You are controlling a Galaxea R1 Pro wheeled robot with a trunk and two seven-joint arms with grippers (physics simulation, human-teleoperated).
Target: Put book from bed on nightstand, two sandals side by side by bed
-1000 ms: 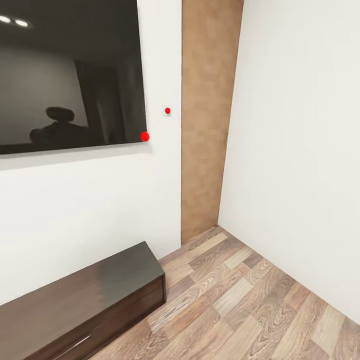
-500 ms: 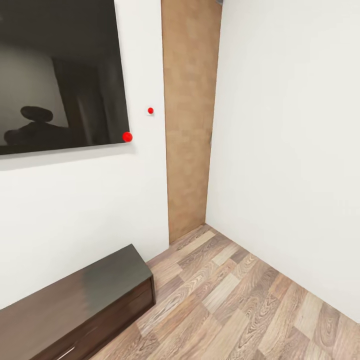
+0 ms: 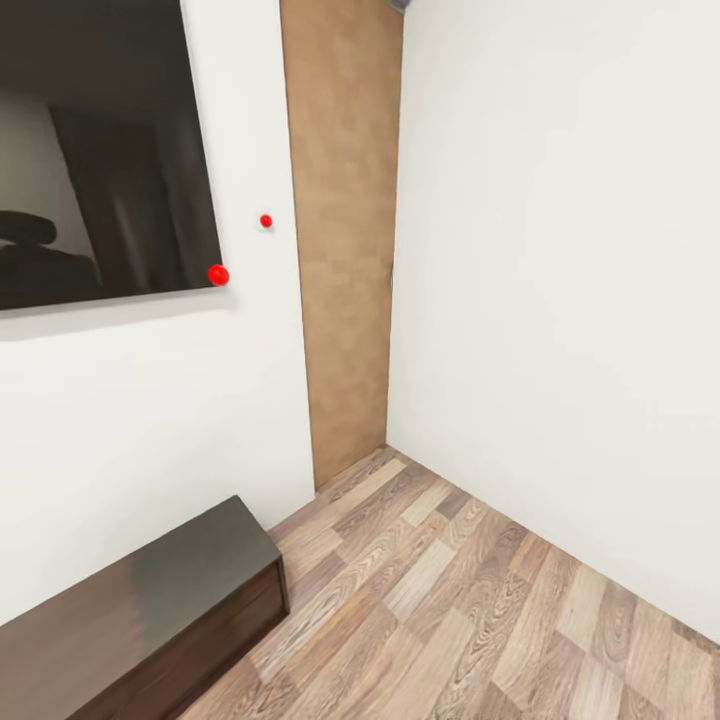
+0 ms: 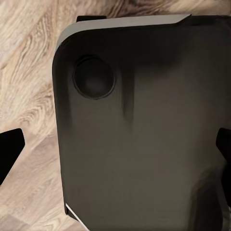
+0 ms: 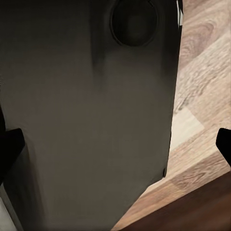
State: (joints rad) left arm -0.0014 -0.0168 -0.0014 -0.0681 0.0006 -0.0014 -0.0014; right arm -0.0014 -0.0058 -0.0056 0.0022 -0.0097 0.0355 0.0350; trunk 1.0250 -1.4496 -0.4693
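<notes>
Room: a corner of the bedroom, with white walls (image 3: 560,300) and a striped wood floor (image 3: 450,610).
Door strip: a tall light-brown panel (image 3: 345,240) stands in the corner where the two walls meet.
Black screen: a big dark shiny screen (image 3: 100,150) hangs on the wall at the left. It shows dim shapes like a mirror.
Red dots: one red ball (image 3: 218,275) sits at the screen's lower corner. A smaller red dot (image 3: 265,221) is on the wall just beside it, between the screen and the brown panel.
Long cabinet: a low dark brown cabinet (image 3: 130,620) stands against the left wall, under the screen.
Book, bed, nightstand, sandals: I cannot tell where they are from here.
Left gripper: its two black fingertips (image 4: 9,149) sit far apart at the picture's edges, so the jaws are wide apart and hold nothing. Between them is a big dark rounded part of the robot (image 4: 144,134) with wood floor beside it.
Right gripper: its black fingertips (image 5: 9,149) are also far apart, with nothing held. A dark robot part (image 5: 91,106) lies in front, with wood floor next to it.
</notes>
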